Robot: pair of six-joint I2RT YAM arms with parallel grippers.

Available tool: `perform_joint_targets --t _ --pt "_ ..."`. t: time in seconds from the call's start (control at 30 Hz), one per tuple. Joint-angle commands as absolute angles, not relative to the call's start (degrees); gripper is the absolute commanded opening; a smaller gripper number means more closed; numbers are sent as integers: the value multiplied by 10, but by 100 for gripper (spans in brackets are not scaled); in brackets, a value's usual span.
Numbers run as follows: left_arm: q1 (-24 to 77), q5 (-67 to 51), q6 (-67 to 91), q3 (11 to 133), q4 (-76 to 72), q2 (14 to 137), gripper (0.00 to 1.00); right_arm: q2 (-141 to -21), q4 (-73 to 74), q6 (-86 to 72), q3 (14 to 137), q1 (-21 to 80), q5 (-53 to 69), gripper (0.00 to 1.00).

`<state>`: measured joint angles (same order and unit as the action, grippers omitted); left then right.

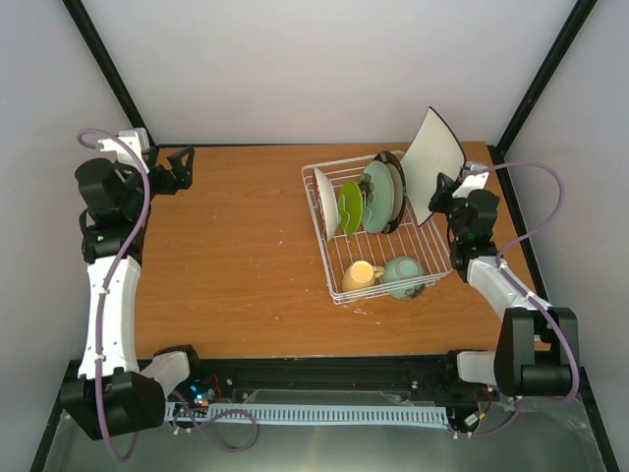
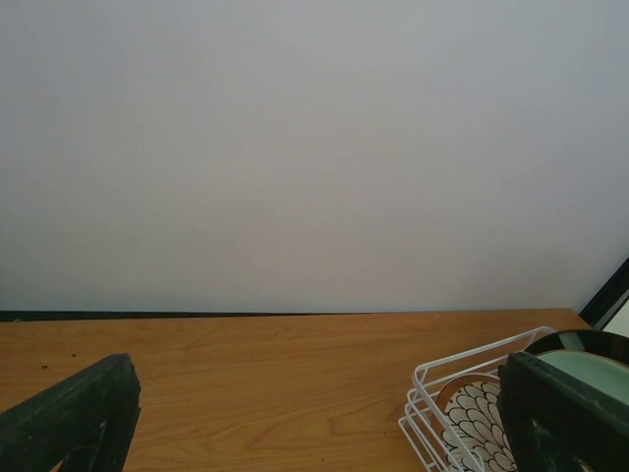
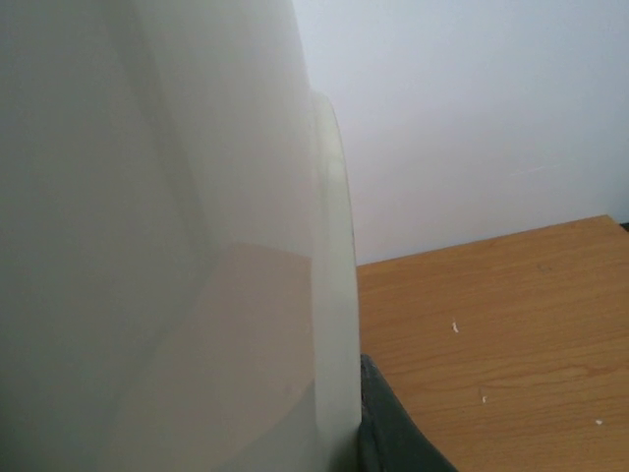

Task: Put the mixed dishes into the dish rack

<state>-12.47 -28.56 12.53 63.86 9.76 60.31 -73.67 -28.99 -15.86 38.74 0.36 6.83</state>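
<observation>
The white wire dish rack (image 1: 337, 292) stands at centre right. Upright in its prongs are a white petal-patterned plate (image 1: 325, 202), a lime green plate (image 1: 351, 206), a pale teal plate (image 1: 377, 194) and a dark striped-rim plate (image 1: 396, 187). A yellow mug (image 1: 360, 274) and a mint-green bowl (image 1: 403, 274) lie in its front part. My right gripper (image 1: 444, 192) is shut on the lower edge of the square white plate (image 1: 432, 162), which it holds upright in the air just right of the rack. That plate (image 3: 167, 246) fills the left half of the right wrist view beside one finger (image 3: 393, 433). My left gripper (image 1: 180, 167) is open at the far left corner.
In the left wrist view the rack's corner (image 2: 462, 369) and the petal plate (image 2: 482, 423) show at lower right, past bare wooden table (image 2: 246, 383). Black frame posts (image 1: 531, 88) rise at the back corners. The table's right edge lies close behind the right arm.
</observation>
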Motion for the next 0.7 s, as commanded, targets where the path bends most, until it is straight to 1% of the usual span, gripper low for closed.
perform_joint_targets --t 0.0,0.4,0.67 --pt "-124 -292 123 652 80 612 100 -738 -439 -131 413 2 57 3" --pt "-124 -294 113 663 83 637 100 -813 -468 -115 411 10 59 3" --pt "-124 -292 107 685 88 658 100 -888 -495 -114 433 24 62 3"
